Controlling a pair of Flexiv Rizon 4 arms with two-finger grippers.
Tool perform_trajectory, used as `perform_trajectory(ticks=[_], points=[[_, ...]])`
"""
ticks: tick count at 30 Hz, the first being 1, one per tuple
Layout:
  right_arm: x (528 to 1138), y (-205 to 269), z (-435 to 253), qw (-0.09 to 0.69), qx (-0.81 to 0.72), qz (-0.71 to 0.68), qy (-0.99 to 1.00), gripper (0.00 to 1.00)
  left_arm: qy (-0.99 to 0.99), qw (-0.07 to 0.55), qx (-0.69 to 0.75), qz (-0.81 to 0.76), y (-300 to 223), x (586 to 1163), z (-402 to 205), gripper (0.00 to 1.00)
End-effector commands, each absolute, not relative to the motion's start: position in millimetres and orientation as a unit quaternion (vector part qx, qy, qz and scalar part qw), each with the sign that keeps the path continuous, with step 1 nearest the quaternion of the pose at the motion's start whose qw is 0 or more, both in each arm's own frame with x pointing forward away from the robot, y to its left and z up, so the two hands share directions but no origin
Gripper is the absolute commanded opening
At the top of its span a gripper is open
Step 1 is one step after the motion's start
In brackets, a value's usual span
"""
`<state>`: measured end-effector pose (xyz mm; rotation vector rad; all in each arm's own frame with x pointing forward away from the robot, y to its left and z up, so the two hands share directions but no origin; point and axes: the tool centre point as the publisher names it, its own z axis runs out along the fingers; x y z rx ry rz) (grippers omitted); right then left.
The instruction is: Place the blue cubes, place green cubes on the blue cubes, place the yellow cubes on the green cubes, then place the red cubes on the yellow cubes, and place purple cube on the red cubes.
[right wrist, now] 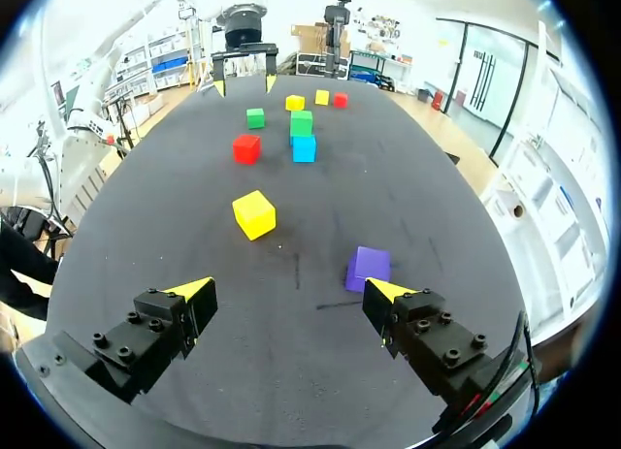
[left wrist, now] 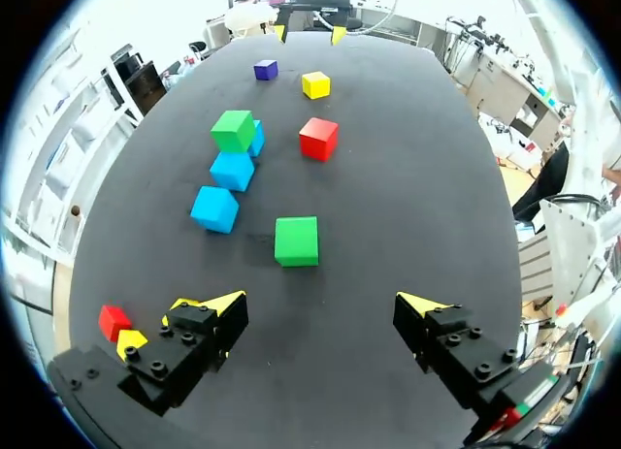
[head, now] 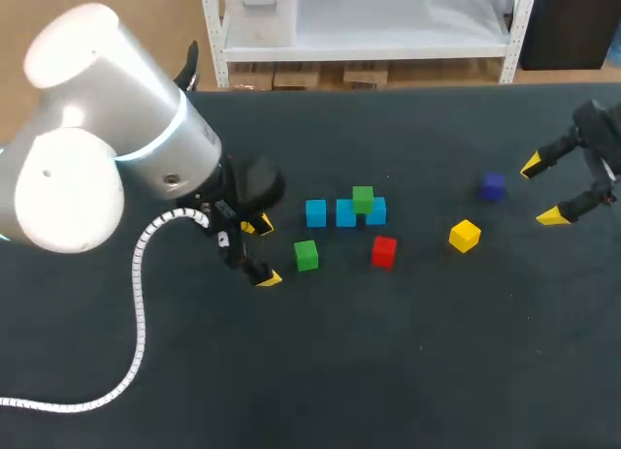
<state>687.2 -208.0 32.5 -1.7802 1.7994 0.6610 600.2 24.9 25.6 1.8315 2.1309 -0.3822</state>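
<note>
My left claw (left wrist: 322,304) has its fingers spread wide and holds nothing. The loose, plain-faced green cube (left wrist: 296,240) lies on the black table cover (left wrist: 408,177) just ahead of it. The cube is in line with the gap between the fingers and touches neither.

Beyond it, off to one finger's side, the row of three bright blue cubes (left wrist: 214,208) runs away from the claw. A seated green cube (left wrist: 233,131) rests on the far part of that row. In the head view it appears to straddle the middle and end blue cubes. The small red cube (left wrist: 318,139) stands farther ahead, apart from the row.

My right claw (right wrist: 289,291) is also wide and empty. The small purple cube (right wrist: 369,267) lies just ahead of one fingertip, and the yellow cube (right wrist: 253,214) is farther ahead.

I judge the step in hand to be fetching the loose green cube.
- **Grip:** I would advance straight and descend until the fingers bracket two opposite flat faces, then close squarely at mid-height.
- **Placement:** I would set it across the near and middle blue cubes, beside the seated green cube.
- **Risk:** I would lower it vertically, because a sideways approach could shove the row or unseat that cube.

I can read no brand, label or writing on the cubes or claws.
</note>
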Motion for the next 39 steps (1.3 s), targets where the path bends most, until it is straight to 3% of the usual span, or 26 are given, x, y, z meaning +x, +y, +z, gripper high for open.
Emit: perform_trajectory(ticks=[1, 32, 35, 38, 39], points=[[687.8, -208.1, 32.0, 0.260, -0.657, 0.245, 0.664, 1.00, 0.741, 0.140, 0.646, -0.121, 14.0, 608.6, 20.6, 1.00], [687.8, -208.1, 32.0, 0.260, -0.657, 0.245, 0.664, 1.00, 0.731, 0.136, 0.664, -0.076, -13.4, 625.4, 1.9, 0.99], [687.8, -208.1, 32.0, 0.260, -0.657, 0.245, 0.664, 1.00, 0.734, 0.137, 0.660, -0.080, -13.9, 625.4, 1.3, 0.76], [687.8, -208.1, 32.0, 0.260, -0.657, 0.245, 0.664, 1.00, 0.735, 0.136, 0.659, -0.081, -14.3, 624.6, 0.4, 0.61], [687.8, -208.1, 32.0, 0.260, -0.657, 0.245, 0.664, 1.00, 0.735, 0.136, 0.660, -0.081, -14.5, 624.1, 0.0, 0.60]])
